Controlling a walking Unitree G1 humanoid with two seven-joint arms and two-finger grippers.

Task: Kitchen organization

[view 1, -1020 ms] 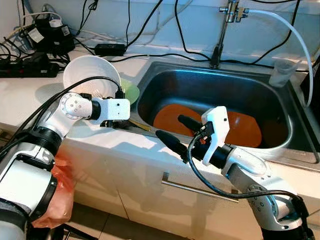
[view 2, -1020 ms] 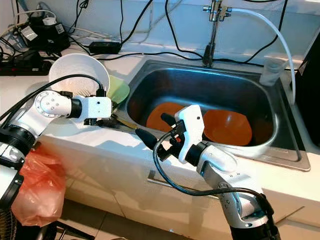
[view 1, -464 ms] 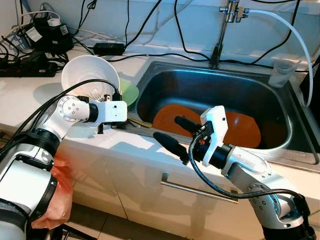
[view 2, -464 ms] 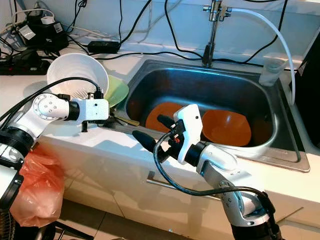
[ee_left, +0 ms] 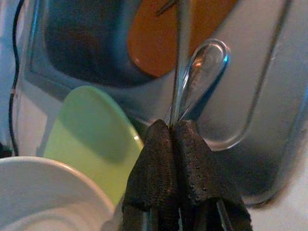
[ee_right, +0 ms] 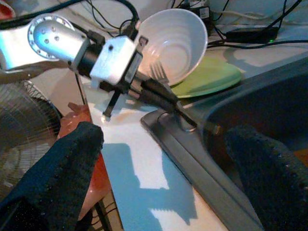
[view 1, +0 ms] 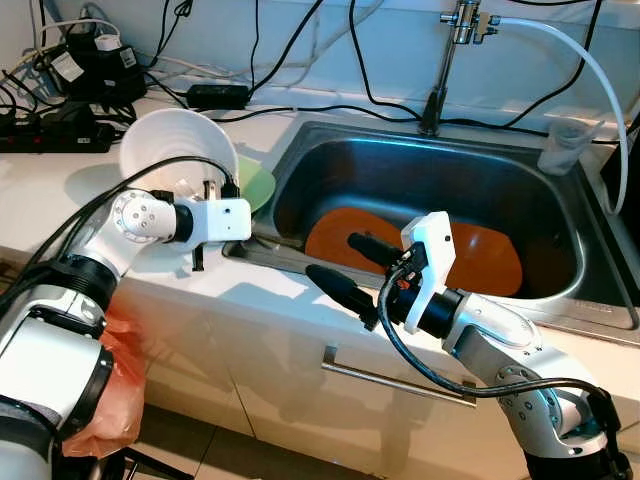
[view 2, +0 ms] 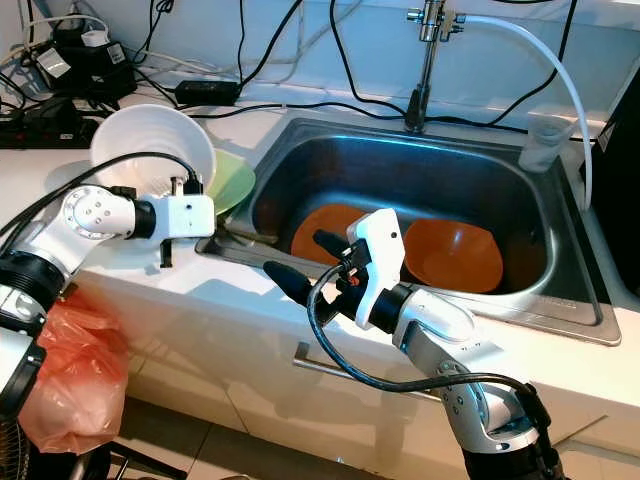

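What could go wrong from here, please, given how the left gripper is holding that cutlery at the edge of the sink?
1. The left gripper pinches a fork around its middle and another thin metal piece; they could slip out and drop.
2. The white bowl stands tilted on the green plate right behind that arm; a backward swing might knock it over.
3. The right gripper hangs open over the sink rim close by, so the arms could collide.

Glossy metal fork [ee_left: 204, 72]; brushed steel sink [view 1: 400, 170]; rough-textured fingers [ee_left: 159, 168].
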